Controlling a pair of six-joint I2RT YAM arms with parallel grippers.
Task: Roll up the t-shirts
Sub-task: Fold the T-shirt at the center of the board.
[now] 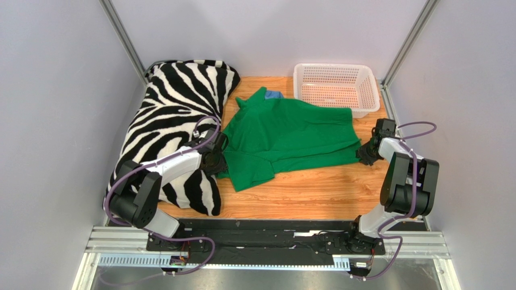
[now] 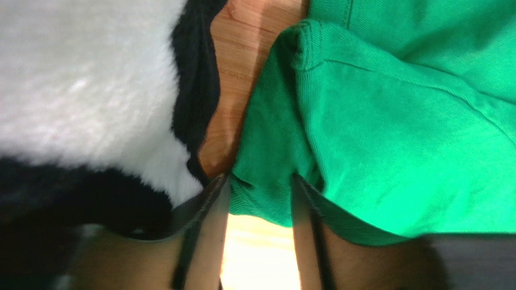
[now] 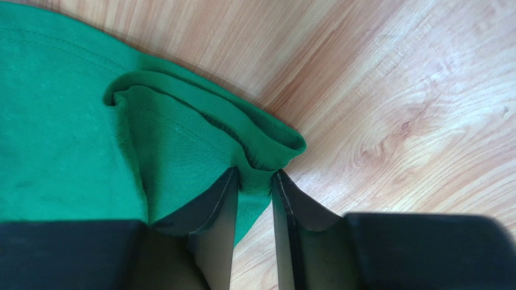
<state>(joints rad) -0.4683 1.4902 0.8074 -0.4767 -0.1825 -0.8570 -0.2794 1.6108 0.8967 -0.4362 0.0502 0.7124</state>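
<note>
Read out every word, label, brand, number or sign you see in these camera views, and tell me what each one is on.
None: no readable text in any view.
On the plain bright green cloth t-shirt: no print or tag showing.
On the black-and-white zebra-striped pillow: stripes only.
On the white plastic mesh basket: no marking visible.
On the small blue item behind the t-shirt: mostly hidden, nothing legible.

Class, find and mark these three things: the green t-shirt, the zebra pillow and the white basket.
green t-shirt (image 1: 291, 136): top external view, middle of its body.
zebra pillow (image 1: 172, 112): top external view, striped upper face.
white basket (image 1: 372, 90): top external view, its right-hand wall.
</note>
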